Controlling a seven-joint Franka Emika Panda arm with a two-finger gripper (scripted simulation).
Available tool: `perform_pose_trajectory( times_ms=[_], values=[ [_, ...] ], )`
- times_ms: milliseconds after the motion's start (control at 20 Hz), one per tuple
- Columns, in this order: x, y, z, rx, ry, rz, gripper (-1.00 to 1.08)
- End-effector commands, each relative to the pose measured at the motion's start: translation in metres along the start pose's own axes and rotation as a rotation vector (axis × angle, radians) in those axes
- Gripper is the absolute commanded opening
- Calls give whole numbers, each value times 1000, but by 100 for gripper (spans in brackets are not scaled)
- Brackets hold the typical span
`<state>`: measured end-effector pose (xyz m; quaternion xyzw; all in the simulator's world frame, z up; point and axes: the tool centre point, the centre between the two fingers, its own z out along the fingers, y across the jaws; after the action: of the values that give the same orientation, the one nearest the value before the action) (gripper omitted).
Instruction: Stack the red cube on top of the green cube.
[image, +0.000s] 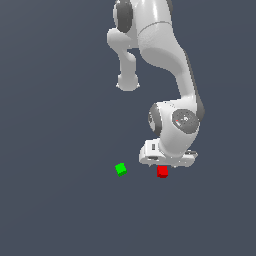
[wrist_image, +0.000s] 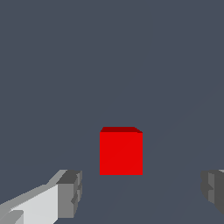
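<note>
The red cube sits on the grey floor just under my hand, to the exterior view's right of the green cube. In the wrist view the red cube lies ahead of my gripper, between the lines of the two fingertips and apart from both. The jaws stand wide open and hold nothing. In the exterior view the hand hides the fingers. The green cube stands free, about a hand's width from the red cube, and is out of the wrist view.
The robot's white arm and base rise behind the cubes in the exterior view. The floor is plain dark grey with nothing else on it in view.
</note>
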<state>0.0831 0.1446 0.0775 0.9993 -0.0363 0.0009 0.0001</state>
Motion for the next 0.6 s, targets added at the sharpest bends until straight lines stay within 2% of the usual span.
perform_pose_trajectory(
  times_ms=[0,550],
  values=[
    [4,-6,4,0,-1,4,100],
    [7,-12,8,0,-2,6,100]
  ],
)
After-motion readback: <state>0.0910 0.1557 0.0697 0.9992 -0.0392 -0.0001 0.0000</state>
